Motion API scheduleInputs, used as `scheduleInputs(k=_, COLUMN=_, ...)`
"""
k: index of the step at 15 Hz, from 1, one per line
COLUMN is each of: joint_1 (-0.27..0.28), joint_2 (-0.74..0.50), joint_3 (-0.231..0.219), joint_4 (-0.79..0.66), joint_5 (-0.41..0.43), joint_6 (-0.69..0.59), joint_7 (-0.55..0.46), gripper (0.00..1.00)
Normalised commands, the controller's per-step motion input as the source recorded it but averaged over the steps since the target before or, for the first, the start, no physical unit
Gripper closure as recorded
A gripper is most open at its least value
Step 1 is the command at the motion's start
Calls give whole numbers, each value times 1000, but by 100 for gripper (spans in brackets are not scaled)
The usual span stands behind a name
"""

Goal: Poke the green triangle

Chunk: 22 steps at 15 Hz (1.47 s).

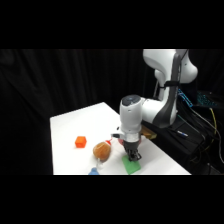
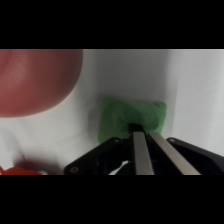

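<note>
The hand [image 1: 132, 156] comes straight down onto the green triangle [image 2: 131, 120], fingers pressed together with nothing held, tips touching its top; the pinkish-red dome [image 1: 102, 150] sits just beside.

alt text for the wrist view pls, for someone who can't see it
The gripper, its two fingers shut side by side, touches its tips to the top of the green triangle on the white table. A large pinkish-red dome fills the upper left corner.
</note>
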Motion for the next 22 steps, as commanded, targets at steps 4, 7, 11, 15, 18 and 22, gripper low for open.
scheduleInputs(k=4, joint_1=31, joint_2=243, joint_3=9, joint_4=123, joint_5=117, joint_6=-42, joint_7=-148, gripper=96)
scheduleInputs(k=7, joint_1=56, joint_2=-188, joint_3=15, joint_4=-76, joint_5=99, joint_6=-153, joint_7=-109, gripper=96)
scheduleInputs(k=11, joint_1=74, joint_2=-445, joint_3=-4, joint_4=-149, joint_5=64, joint_6=-268, joint_7=-56, gripper=71)
scheduleInputs(k=15, joint_1=35, joint_2=-430, joint_3=-7, joint_4=-89, joint_5=59, joint_6=-295, joint_7=-34, gripper=46)
scheduleInputs(k=18, joint_1=15, joint_2=-412, joint_3=-15, joint_4=-65, joint_5=35, joint_6=-263, joint_7=-16, gripper=12)
scheduleInputs(k=22, joint_1=3, joint_2=-407, joint_3=-21, joint_4=-46, joint_5=-16, joint_6=-251, joint_7=37, gripper=0)
